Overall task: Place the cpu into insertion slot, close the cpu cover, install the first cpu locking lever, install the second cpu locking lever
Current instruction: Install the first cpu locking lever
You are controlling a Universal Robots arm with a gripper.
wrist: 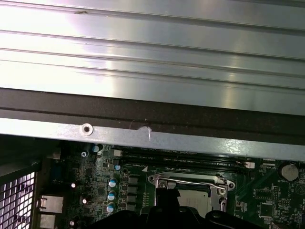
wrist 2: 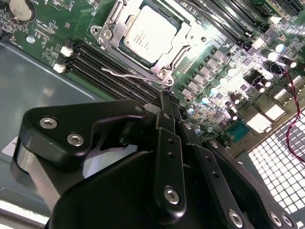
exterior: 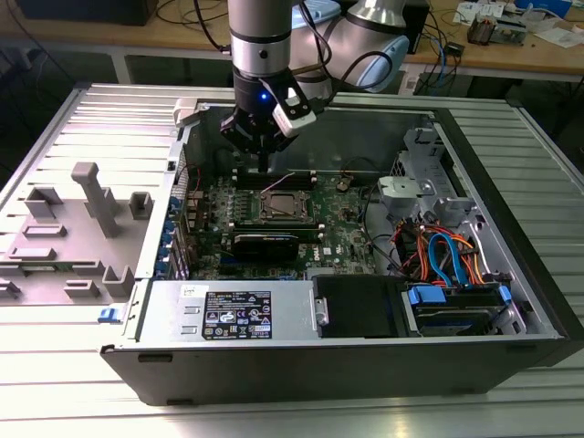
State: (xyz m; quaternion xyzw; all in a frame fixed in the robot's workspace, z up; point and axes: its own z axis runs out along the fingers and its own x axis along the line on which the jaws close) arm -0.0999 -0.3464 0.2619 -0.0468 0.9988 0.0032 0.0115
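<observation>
Where memory slots (wrist 2: pixel 109 64) border the cpu (wrist 2: pixel 150 33), pincer (wrist 2: pixel 165 98) hovers.

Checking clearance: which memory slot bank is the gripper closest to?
The bank on the insertion slot's far side in the exterior view, right by the gripper; the other bank lies across it.
</observation>
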